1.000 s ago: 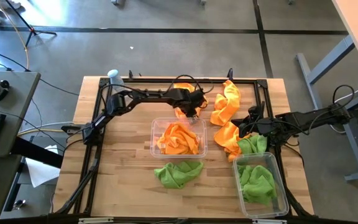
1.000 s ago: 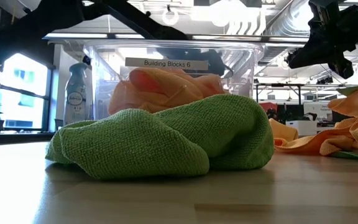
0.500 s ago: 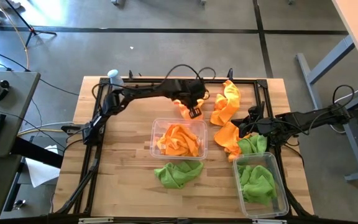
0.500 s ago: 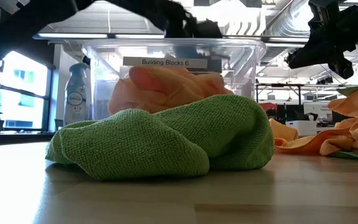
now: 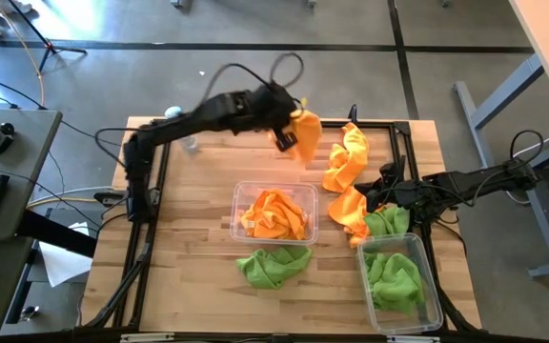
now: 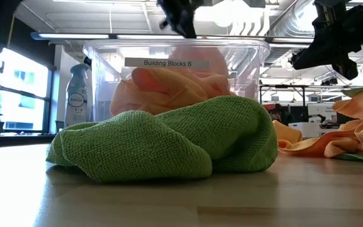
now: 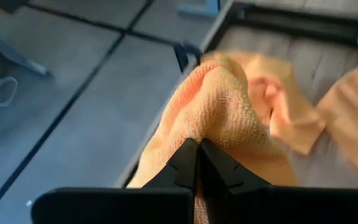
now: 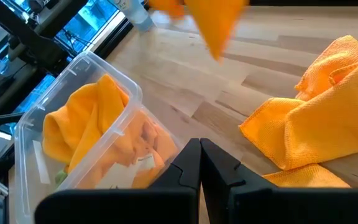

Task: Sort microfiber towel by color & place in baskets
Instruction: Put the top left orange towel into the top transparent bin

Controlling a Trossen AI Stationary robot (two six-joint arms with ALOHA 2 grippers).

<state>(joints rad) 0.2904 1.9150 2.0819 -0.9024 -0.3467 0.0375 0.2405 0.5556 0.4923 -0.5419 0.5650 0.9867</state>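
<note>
While an orange towel [image 5: 306, 135] is pinched between the closed fingers of the left gripper [image 5: 289, 131], it is held in the air above the bench's [image 5: 198, 238] far edge. The right gripper [image 5: 381, 193], fingers closed on nothing, is parked beside the orange pile [image 5: 349, 208].

1. The high view hangs above and looks straight down on the whole wooden table [image 5: 189, 248], both arms and the grey floor around it.
2. The low view sits at table-top height, very near a green towel [image 6: 169, 142], facing level across to the labelled clear basket [image 6: 175, 63] and the room behind.
3. The left wrist view looks past its shut fingers, close on an orange towel [image 7: 222, 106], floor beyond.
4. The right wrist view faces across the table; it shares the orange-filled basket [image 8: 82, 68] with the high and low views.
</note>
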